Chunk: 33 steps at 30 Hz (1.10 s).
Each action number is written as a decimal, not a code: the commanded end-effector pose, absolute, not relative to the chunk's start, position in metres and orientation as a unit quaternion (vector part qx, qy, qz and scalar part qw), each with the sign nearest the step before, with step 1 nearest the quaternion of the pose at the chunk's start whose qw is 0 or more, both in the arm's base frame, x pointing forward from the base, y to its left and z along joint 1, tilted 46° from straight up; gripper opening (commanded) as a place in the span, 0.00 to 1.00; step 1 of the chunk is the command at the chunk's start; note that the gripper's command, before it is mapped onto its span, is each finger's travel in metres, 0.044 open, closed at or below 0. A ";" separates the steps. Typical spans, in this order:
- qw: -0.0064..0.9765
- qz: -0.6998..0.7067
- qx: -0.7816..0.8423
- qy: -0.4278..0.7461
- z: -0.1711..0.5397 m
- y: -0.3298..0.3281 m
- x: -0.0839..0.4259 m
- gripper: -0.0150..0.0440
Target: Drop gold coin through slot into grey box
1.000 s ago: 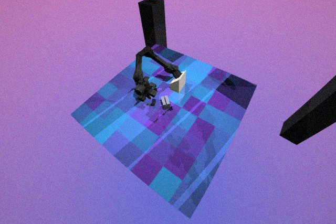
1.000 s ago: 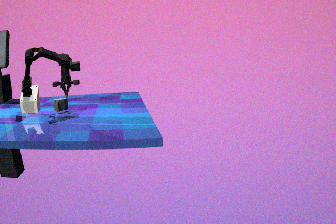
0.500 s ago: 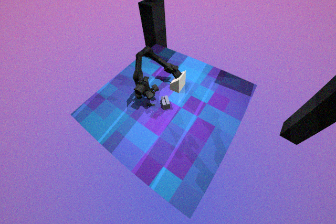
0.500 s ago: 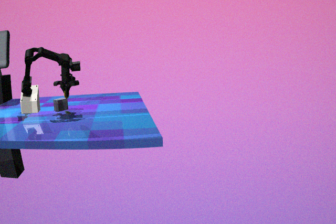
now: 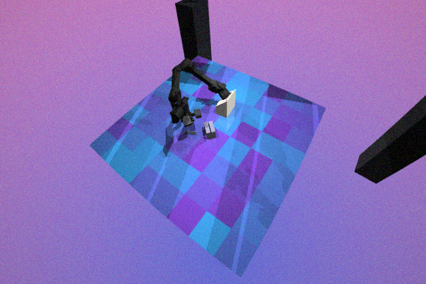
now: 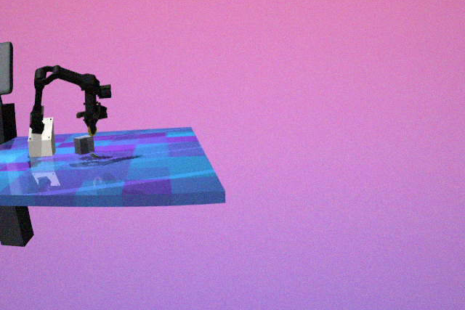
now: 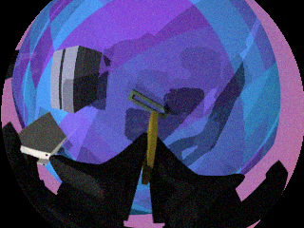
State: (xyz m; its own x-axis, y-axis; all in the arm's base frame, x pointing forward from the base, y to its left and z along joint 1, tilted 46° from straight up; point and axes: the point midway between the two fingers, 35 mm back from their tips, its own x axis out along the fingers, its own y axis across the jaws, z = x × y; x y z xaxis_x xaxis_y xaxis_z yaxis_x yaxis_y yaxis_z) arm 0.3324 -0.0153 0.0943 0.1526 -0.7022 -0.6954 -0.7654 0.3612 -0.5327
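Arm: one, black and jointed, bent in an arch above the table (image 6: 180,186) near its far left corner.
Gripper (image 7: 150,177): one, two dark fingers pinching the coin by its upper part.
Coin (image 7: 151,142): one, gold, thin, seen edge-on in the wrist view; it hangs in the air just beside the box, off its right side in the exterior view.
Box (image 6: 83,144): one, grey, blocky, with a narrow dark slot (image 7: 61,79) across its lid.
Holder (image 5: 191,132): one, small, dark and flat, lying on the table near the box.
Base block (image 6: 41,143): one, pale and boxy, with the arm's foot on it.
Table top: one slab, glossy, patched in blue, teal and purple.
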 end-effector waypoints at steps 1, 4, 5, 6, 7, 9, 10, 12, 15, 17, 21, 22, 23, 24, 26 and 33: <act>0.510 0.030 -0.563 0.650 0.089 -0.010 0.330 0.25; 0.510 0.031 -0.562 0.650 0.084 -0.005 0.327 0.25; 0.511 0.031 -0.562 0.650 0.082 -0.004 0.326 0.25; 0.511 0.032 -0.562 0.650 0.080 -0.002 0.325 0.25; 0.511 0.032 -0.562 0.650 0.079 0.000 0.324 0.25; 0.511 0.033 -0.562 0.650 0.075 0.003 0.322 0.25; 0.511 0.033 -0.562 0.650 0.073 0.005 0.320 0.25; 0.511 0.034 -0.561 0.650 0.070 0.008 0.318 0.25; 0.512 0.034 -0.561 0.650 0.064 0.012 0.315 0.25; 0.512 0.035 -0.561 0.650 0.061 0.015 0.312 0.25; 0.512 0.036 -0.561 0.650 0.054 0.021 0.307 0.25; 0.512 0.036 -0.561 0.650 0.052 0.023 0.305 0.25; 0.512 0.036 -0.561 0.650 0.051 0.024 0.304 0.25; 0.512 0.036 -0.561 0.650 0.049 0.026 0.302 0.25; 0.512 0.036 -0.561 0.650 0.046 0.028 0.300 0.25; 0.512 0.037 -0.560 0.651 0.034 0.037 0.289 0.25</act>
State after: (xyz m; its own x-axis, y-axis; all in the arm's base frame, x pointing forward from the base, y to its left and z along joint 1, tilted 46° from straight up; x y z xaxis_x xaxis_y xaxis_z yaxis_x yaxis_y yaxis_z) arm 0.2951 0.0327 0.0420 0.1563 -0.6919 -0.7048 -0.7643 0.3673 -0.5300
